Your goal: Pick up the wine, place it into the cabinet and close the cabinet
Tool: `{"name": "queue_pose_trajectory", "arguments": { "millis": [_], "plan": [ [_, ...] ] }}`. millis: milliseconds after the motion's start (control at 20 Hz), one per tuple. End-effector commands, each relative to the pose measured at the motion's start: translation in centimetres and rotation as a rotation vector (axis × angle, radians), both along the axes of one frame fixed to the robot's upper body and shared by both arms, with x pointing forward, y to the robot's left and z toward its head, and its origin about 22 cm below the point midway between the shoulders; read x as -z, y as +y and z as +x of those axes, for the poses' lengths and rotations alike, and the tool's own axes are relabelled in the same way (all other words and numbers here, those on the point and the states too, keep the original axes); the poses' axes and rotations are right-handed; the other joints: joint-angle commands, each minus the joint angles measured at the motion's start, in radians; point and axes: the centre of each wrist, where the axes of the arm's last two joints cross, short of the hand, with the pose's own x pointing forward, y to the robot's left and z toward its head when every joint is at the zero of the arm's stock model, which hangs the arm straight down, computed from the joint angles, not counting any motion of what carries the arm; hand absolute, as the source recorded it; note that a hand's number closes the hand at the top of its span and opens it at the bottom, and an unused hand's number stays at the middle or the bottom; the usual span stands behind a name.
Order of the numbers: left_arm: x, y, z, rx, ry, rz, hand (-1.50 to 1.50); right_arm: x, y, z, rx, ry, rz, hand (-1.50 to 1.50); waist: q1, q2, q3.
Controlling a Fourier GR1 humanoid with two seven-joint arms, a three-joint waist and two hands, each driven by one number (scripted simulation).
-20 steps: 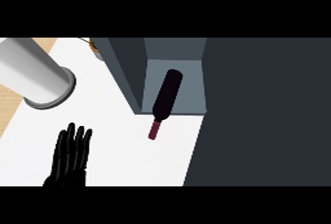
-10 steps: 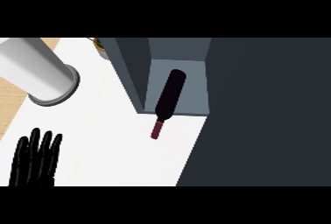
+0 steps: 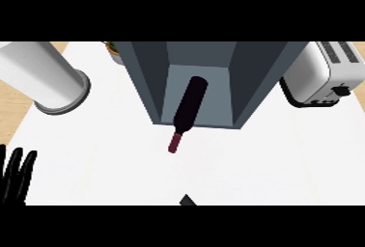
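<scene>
The dark wine bottle [image 3: 188, 102] lies inside the open grey cabinet [image 3: 149, 82] at the counter's back middle. Its body rests in the opening and its reddish neck sticks out over the white counter towards me. My left hand [image 3: 16, 179] shows at the lower left edge, fingers straight and pointing up, well apart from the bottle and holding nothing. My right hand is out of the picture. No cabinet door is to be seen across the opening.
A large white cylinder [image 3: 43, 77] stands at the back left. A silver toaster [image 3: 324, 72] sits right of the cabinet. A small dark tip [image 3: 187, 199] pokes in at the lower middle edge; what it belongs to is unclear.
The big dark slab that covered the right side is gone, uncovering the cabinet's right wall and the toaster. My left hand has slid left towards the edge. The bottle has not moved.
</scene>
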Motion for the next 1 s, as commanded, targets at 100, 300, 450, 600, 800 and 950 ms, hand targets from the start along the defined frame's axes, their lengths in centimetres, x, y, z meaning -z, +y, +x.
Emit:
{"name": "queue_pose_trajectory", "arguments": {
  "millis": [100,300,450,600,800,950],
  "plan": [
    [-0.9,2.2,-0.4,0.037,-0.016,0.001,-1.50,-1.3,4.8,2.6,-0.004,-0.008,-0.013,1.50,0.018,0.005,0.000],
    [-1.5,3.2,-0.1,0.032,-0.035,-0.010,-1.50,-3.0,7.3,6.1,0.017,0.004,-0.031,1.50,0.023,0.011,0.002],
    [-1.9,4.4,0.0,0.052,-0.024,0.001,-1.50,-4.8,9.3,8.4,0.035,-0.024,-0.047,1.50,0.039,0.013,0.002],
    [-1.8,5.1,0.0,0.066,-0.036,-0.009,-1.50,-6.8,11.0,10.8,0.062,-0.020,-0.039,1.50,0.044,0.014,0.002],
    [-2.5,5.9,0.2,0.059,-0.027,-0.029,-1.50,-7.1,12.7,14.7,0.043,0.004,-0.069,1.50,0.032,0.020,0.004],
    [-2.6,5.8,0.6,0.058,-0.051,-0.015,-1.50,-7.3,12.5,15.5,-0.170,0.186,-0.144,1.50,0.048,0.030,0.004]
  ]
}}
